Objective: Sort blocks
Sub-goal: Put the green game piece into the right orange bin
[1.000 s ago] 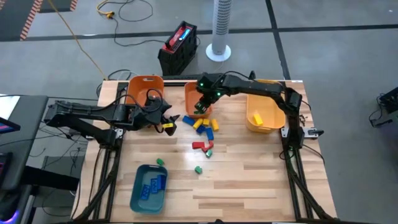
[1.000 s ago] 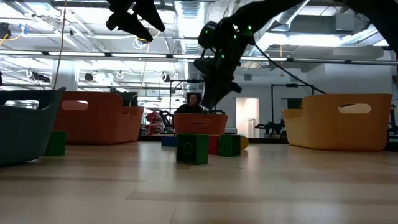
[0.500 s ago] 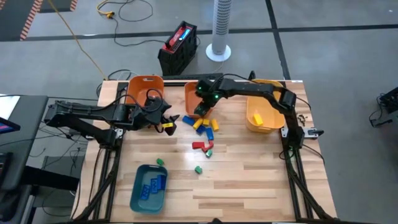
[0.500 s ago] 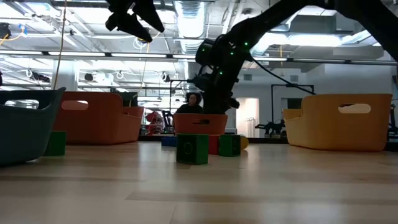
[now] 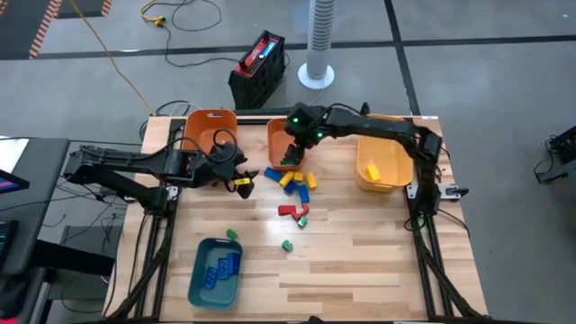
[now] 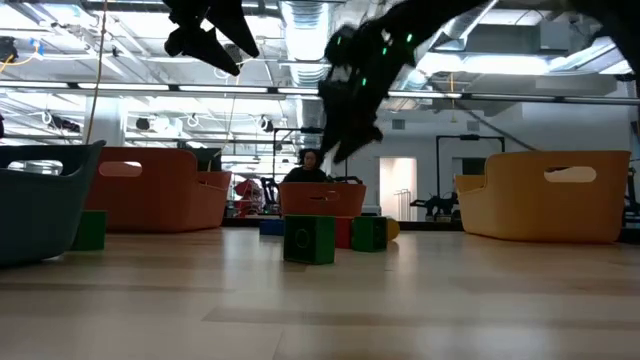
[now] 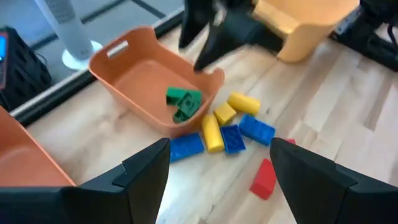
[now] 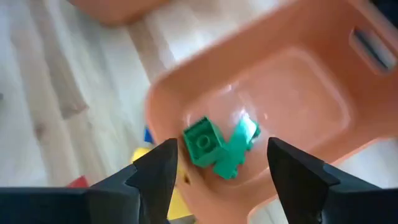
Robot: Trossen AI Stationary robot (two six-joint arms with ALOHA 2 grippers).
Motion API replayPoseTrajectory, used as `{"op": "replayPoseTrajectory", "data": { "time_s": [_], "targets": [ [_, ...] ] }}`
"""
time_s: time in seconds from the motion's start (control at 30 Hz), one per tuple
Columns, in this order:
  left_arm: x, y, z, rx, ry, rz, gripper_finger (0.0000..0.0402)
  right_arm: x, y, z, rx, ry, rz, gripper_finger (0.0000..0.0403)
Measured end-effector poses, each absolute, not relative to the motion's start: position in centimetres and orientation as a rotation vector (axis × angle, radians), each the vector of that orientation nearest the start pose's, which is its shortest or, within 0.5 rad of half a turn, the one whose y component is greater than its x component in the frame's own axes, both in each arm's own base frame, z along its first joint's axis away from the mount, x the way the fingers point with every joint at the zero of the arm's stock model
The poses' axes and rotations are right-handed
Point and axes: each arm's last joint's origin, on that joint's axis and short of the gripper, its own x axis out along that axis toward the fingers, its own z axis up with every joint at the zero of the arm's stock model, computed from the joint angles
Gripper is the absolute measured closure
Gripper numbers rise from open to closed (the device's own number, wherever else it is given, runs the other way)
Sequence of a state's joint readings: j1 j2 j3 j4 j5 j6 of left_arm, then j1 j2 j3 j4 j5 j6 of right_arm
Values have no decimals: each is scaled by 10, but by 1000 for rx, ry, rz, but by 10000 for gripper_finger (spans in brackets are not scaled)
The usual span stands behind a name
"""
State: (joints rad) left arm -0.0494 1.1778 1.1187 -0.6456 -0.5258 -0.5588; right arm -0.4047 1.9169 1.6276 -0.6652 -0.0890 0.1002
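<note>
My right gripper (image 8: 221,180) hangs open over the small orange bin (image 5: 281,144), which holds two green blocks (image 8: 202,144) (image 8: 237,149). Nothing is between its fingers. In front of that bin lies a pile of yellow and blue blocks (image 5: 297,180), with red blocks (image 5: 290,211) nearer and two green blocks (image 5: 287,245) (image 5: 231,234) nearer still. My left gripper (image 7: 221,180) waits open above the table, left of the pile (image 5: 238,175). In its wrist view the green blocks (image 7: 183,102) lie on the bin's floor.
A large orange bin (image 5: 209,130) stands at the far left and a yellow bin (image 5: 378,166) at the far right. A teal bin (image 5: 216,270) with blue blocks sits near the front left. Bare wood lies at the front right.
My right gripper has dipped down toward the small orange bin and then come up again above its rim, staying over the same spot. My left arm has kept still.
</note>
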Motion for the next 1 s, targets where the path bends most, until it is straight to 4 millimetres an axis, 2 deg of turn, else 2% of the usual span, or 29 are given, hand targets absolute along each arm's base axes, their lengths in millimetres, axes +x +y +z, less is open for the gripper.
{"op": "replayPoseTrajectory", "data": {
  "time_s": [0.13, 0.23, 0.4, 0.5, 0.6, 0.67, 0.8, 0.87, 1.0],
  "targets": [
    [237, 5, 331, -322, 561, 619, 129, 376, -138, 296, 230, 847, -279, 149],
    [237, 8, 331, -317, 568, 621, 129, 372, -101, 321, 140, 808, -178, 149],
    [237, 12, 331, -315, 576, 618, 129, 373, -38, 330, 40, 814, 39, 149],
    [237, 14, 331, -319, 578, 617, 129, 371, -9, 320, 53, 823, 125, 149],
    [237, 16, 331, -331, 582, 604, 129, 368, 11, 290, 95, 894, 142, 149],
    [237, 16, 330, -335, 589, 584, 129, 365, 16, 269, 142, 936, 128, 149],
    [238, 15, 330, -331, 600, 556, 129, 358, 21, 240, 208, 979, 93, 149],
    [238, 14, 330, -335, 606, 538, 129, 354, 28, 232, 199, 1008, 106, 149],
    [238, 14, 330, -335, 609, 532, 129, 351, 40, 228, 106, 1012, 167, 149]
  ]
}}
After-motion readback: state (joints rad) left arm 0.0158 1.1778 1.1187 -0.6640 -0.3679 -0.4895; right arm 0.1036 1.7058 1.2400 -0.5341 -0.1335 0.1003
